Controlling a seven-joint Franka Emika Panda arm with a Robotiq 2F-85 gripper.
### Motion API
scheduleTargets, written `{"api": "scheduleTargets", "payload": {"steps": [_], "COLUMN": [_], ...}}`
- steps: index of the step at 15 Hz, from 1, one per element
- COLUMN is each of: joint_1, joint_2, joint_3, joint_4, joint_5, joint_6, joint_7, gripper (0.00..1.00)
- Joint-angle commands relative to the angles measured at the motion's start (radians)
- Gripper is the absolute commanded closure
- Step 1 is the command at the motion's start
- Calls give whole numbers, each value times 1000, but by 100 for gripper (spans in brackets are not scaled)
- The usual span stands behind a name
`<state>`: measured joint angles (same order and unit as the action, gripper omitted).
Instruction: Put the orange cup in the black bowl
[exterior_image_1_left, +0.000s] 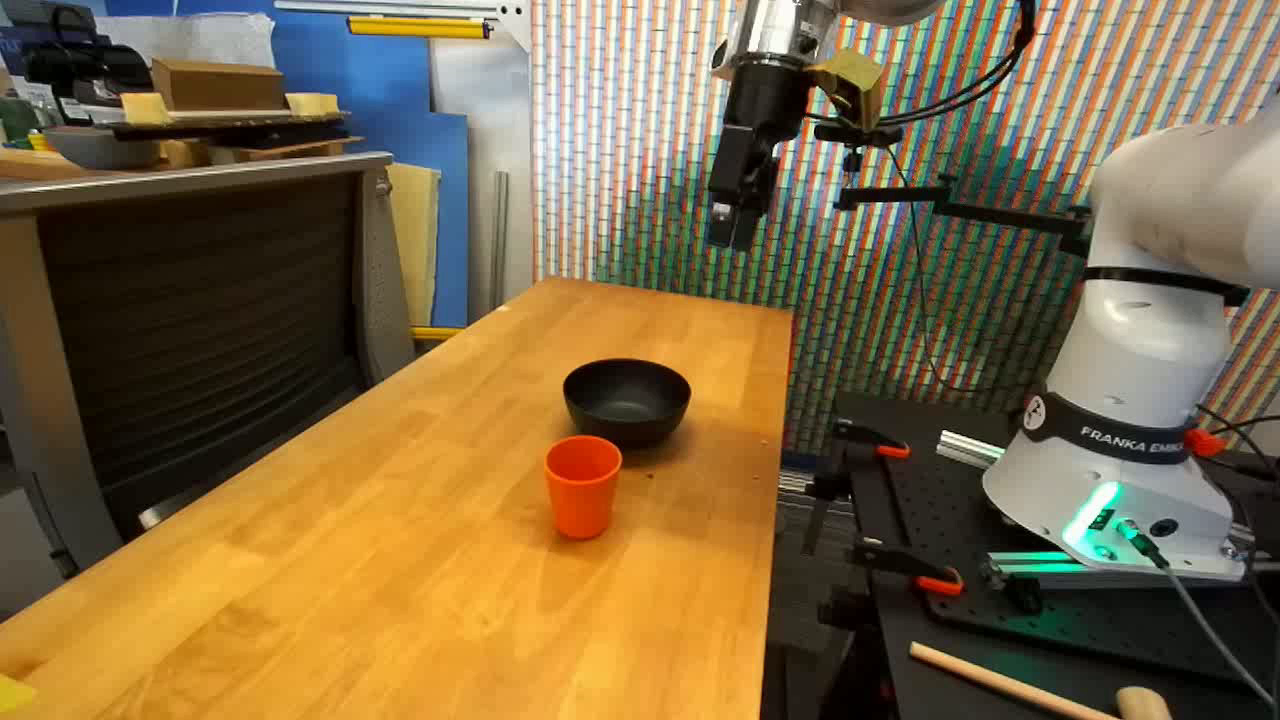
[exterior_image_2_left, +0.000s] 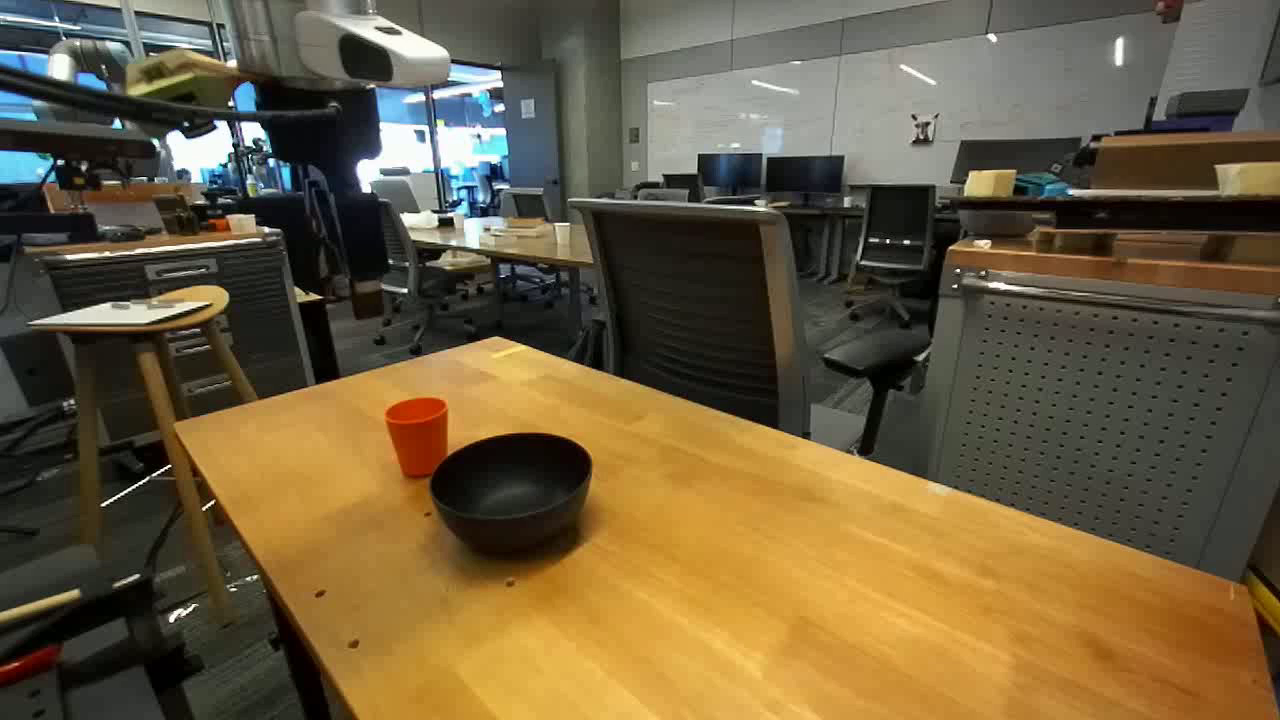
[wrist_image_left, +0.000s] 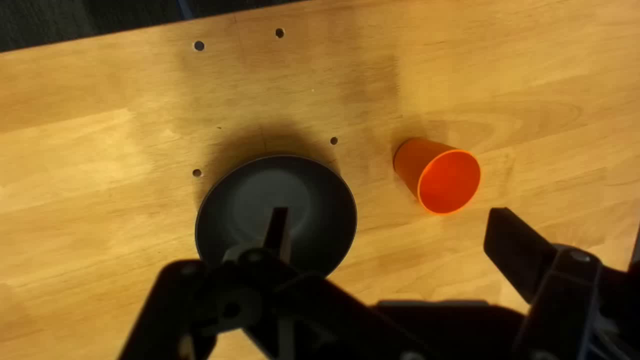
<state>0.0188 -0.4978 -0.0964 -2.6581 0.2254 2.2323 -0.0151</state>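
1. Wrist view: we see the hand (wrist_image_left: 390, 211) with its fingers (wrist_image_left: 515, 252) spread wide and nothing between them, so we call it released.
2. Our orange cup (wrist_image_left: 436, 175) stands on the counter (wrist_image_left: 90, 140), between two and three o'clock from the black bowl (wrist_image_left: 267, 192) in that view; the two are apart, with counter showing between.
3. Both exterior views show us the cup upright and outside the bowl; in an exterior view the cup (exterior_image_1_left: 583, 497) is at about seven o'clock from it.
4. The hand hangs well above the counter, touching neither thing; in an exterior view we find the hand (exterior_image_1_left: 735, 232) at roughly one o'clock from the bowl.
5. Done, as we judge it: none of the placing. We see nothing inside the bowl, though a finger hides part of it in the wrist view.
6. Left to do, we think: reach the cup, close on it, lift, carry it between eight and nine o'clock in the wrist view, lower it into the bowl, let go.
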Motion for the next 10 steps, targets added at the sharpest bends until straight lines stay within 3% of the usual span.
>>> {"api": "scheduleTargets", "payload": {"steps": [1,6,10], "joint_1": [-10,-10,25], "joint_2": [0,-1,65], "joint_3": [10,10,116], "joint_4": [5,11,-64], "joint_5": [5,5,-42], "joint_6": [-3,-4,182], "joint_7": [-4,-4,36], "gripper": [0,0,0]}}
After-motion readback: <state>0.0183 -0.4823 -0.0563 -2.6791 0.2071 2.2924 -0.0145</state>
